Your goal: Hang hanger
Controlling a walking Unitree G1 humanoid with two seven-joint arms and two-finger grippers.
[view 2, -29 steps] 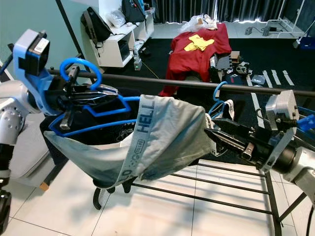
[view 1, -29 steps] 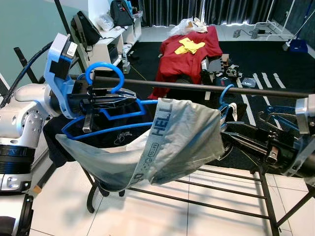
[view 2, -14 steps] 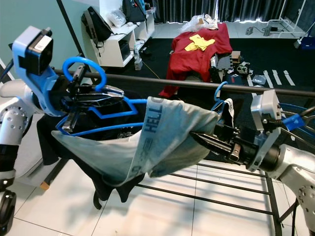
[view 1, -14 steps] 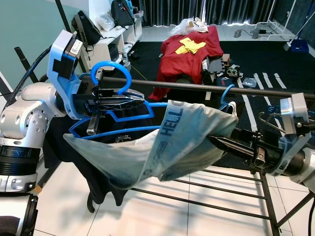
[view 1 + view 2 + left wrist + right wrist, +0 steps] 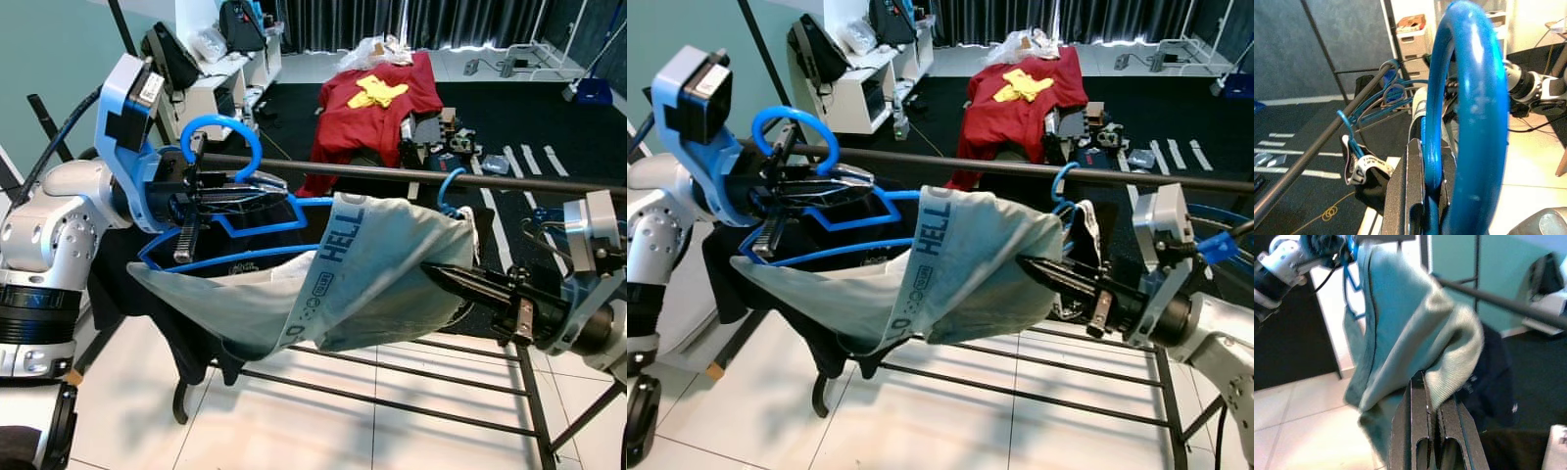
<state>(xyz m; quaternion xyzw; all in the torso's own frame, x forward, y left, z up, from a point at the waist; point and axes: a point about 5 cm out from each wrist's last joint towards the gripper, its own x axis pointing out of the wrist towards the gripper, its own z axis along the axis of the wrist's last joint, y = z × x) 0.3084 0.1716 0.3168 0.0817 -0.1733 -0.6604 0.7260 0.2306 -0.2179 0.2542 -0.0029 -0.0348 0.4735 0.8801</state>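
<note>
My blue hanger [image 5: 230, 211] has its hook still off the rail [image 5: 392, 172].
My left jaws clamp its neck; my right gripper [image 5: 1043, 268] pinches the grey shirt [image 5: 362, 274].

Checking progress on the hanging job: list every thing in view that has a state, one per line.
Blue hanger: gripped near its hook, hook not yet on the rail, not released.
Light blue shirt: draped on the hanger, one end pinched and pulled sideways.
Rail: a second blue hanger already hooked on it.
Left gripper: jaws shut on the blue hanger.
Right gripper: jaws shut on the shirt.
</note>
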